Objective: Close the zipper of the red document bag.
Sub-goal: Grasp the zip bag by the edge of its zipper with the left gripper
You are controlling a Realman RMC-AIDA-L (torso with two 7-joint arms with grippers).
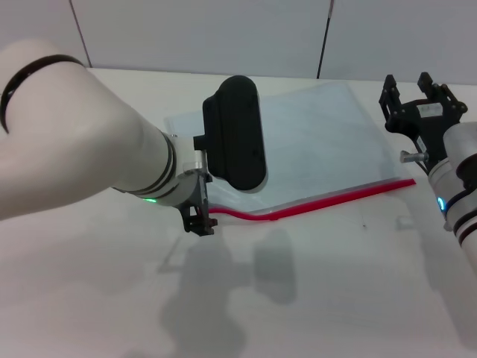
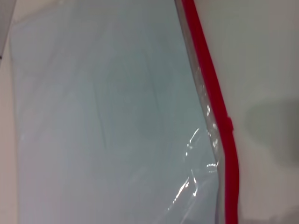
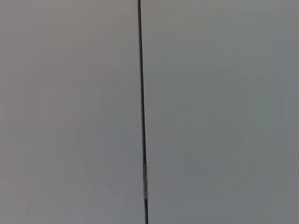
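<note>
A pale wall (image 1: 223, 33) of flat panels with a thin dark seam stands behind a white table (image 1: 335, 298) that fills the lower part of the head view. The right wrist view shows only that wall and its seam.

The left arm (image 1: 67, 142) is the largest thing in sight, a thick white limb coming in from the left and reaching toward the middle of the table, with a black oval housing on its wrist and a green light underneath.

The red document bag (image 1: 320, 142) lies flat on the table beyond the middle, a translucent pale blue-grey pouch, partly covered by the left wrist housing. In the left wrist view its plastic shows some shiny creases near the red edge.

The right arm (image 1: 458, 186) stands at the right edge of the table, its right gripper (image 1: 421, 101) held up off the surface, beside the bag's right side and apart from it. Its dark fingers stand apart with a gap between them, and nothing is in them.

The zipper (image 1: 328, 200) runs along the bag's near long edge, a thin bright red strip that bends slightly around its middle.

The left gripper (image 1: 200, 221) is down at the zipper's left end, its small dark tip right at the red strip. Whether its fingers are closed on the strip I cannot tell
</note>
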